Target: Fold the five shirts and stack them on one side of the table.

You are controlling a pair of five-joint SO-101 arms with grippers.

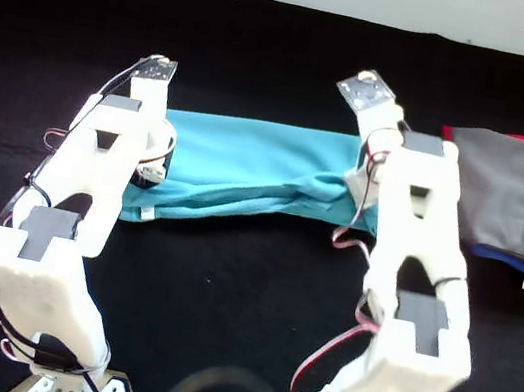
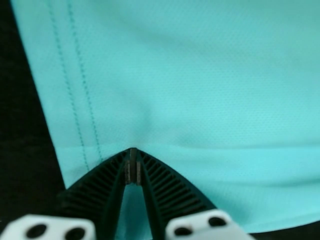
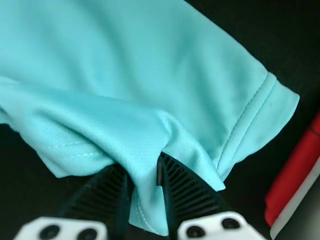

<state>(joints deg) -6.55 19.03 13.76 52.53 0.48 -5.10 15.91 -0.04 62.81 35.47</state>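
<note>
A teal shirt (image 1: 247, 168) lies stretched across the black table between the two arms, partly folded into a long band. My left gripper (image 2: 132, 167) is shut on the teal shirt (image 2: 190, 90) near its stitched hem, at the shirt's left end in the high view. My right gripper (image 3: 145, 175) is shut on a bunched fold of the teal shirt (image 3: 125, 75) at its right end, where the cloth puckers (image 1: 329, 193). A stack of folded shirts (image 1: 521, 196), grey on top with blue and red beneath, lies at the table's right side.
The black table (image 1: 225, 291) has bare room in front of the teal shirt and behind it. A red shirt's edge (image 3: 295, 175) shows close beside the right gripper. Both arm bases stand at the table's near edge.
</note>
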